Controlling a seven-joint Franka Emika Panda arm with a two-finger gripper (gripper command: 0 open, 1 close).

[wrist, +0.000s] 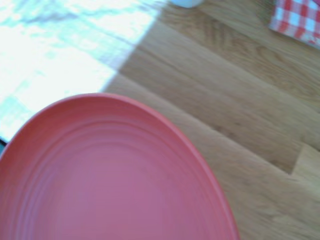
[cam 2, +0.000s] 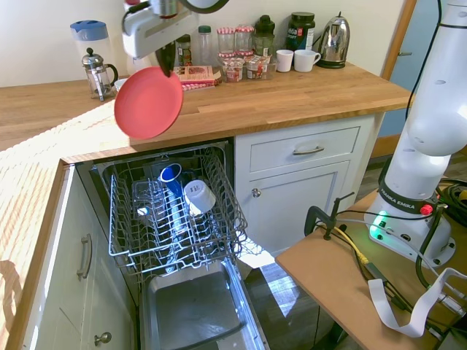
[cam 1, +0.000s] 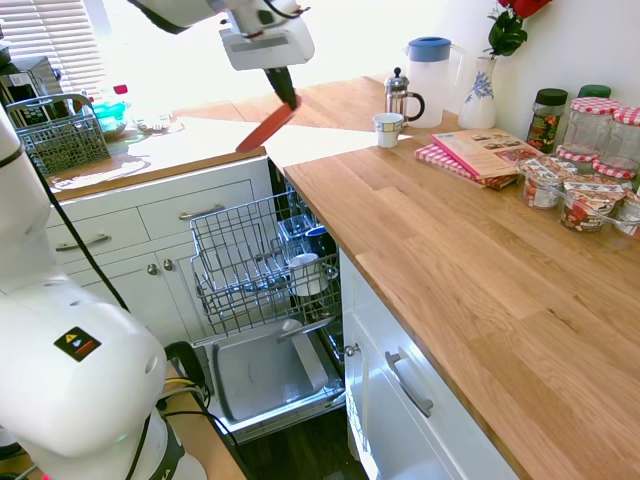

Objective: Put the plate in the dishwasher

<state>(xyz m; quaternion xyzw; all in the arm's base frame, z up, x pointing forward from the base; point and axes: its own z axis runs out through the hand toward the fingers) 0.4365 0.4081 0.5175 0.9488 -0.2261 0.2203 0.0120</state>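
The coral-red plate [cam 2: 148, 103] hangs tilted in the air above the wooden counter corner, held by its upper rim. My gripper [cam 2: 168, 60] is shut on that rim; in the first exterior view the plate [cam 1: 266, 128] shows edge-on below the gripper [cam 1: 284, 92]. The plate [wrist: 110, 175] fills the lower part of the wrist view over the counter. Below stands the dishwasher [cam 2: 197, 306], its door dropped open and its grey wire rack [cam 2: 172, 211] pulled out, holding a blue cup and a white cup. The rack [cam 1: 250, 262] also appears in the first exterior view.
A French press [cam 2: 97, 73], a white jug [cam 1: 433, 78], mugs [cam 2: 295, 60], jars [cam 2: 241, 62], a kettle [cam 2: 333, 41] and a red-checked cloth [cam 1: 447, 162] line the counter's back. A grey cutlery basket [cam 1: 60, 135] sits on the side counter. White drawers [cam 2: 306, 149] flank the dishwasher.
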